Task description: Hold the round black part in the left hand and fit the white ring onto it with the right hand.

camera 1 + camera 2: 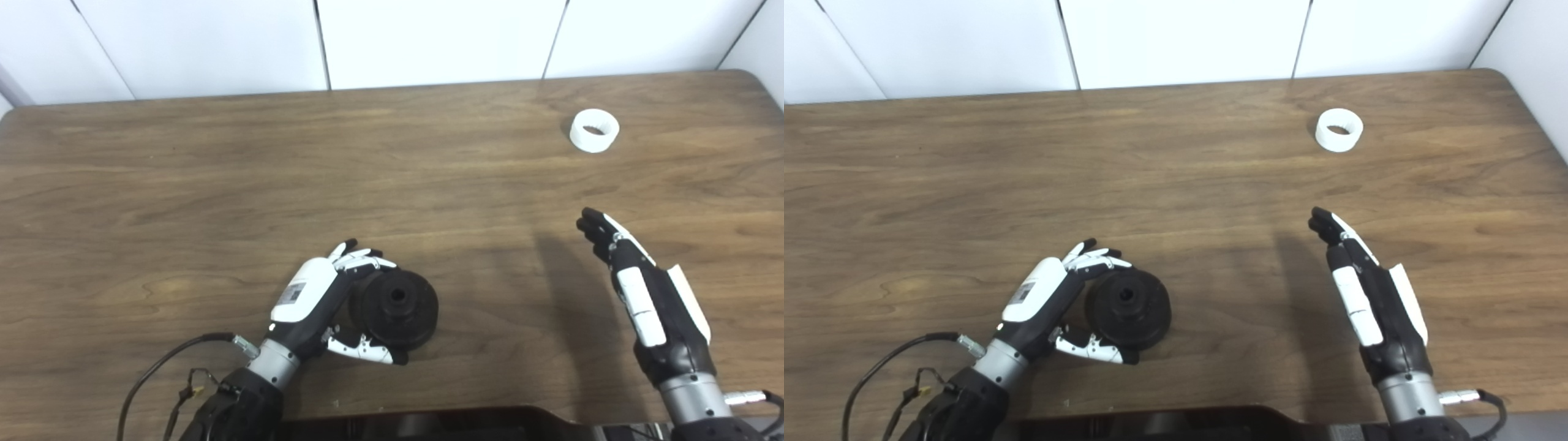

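Two robot hands: left robot hand [318,300] cups the round black part [395,308], right robot hand [643,294] hangs empty, fingers straight, white ring [594,130] far off.

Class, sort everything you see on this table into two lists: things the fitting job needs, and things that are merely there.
Belongs to the job:
- round black plastic part, on the table, cupped by the left hand
- small white plastic ring, alone at the far right
- right hand, open, holding nothing

Merely there:
- brown wooden table
- black cable by the left wrist
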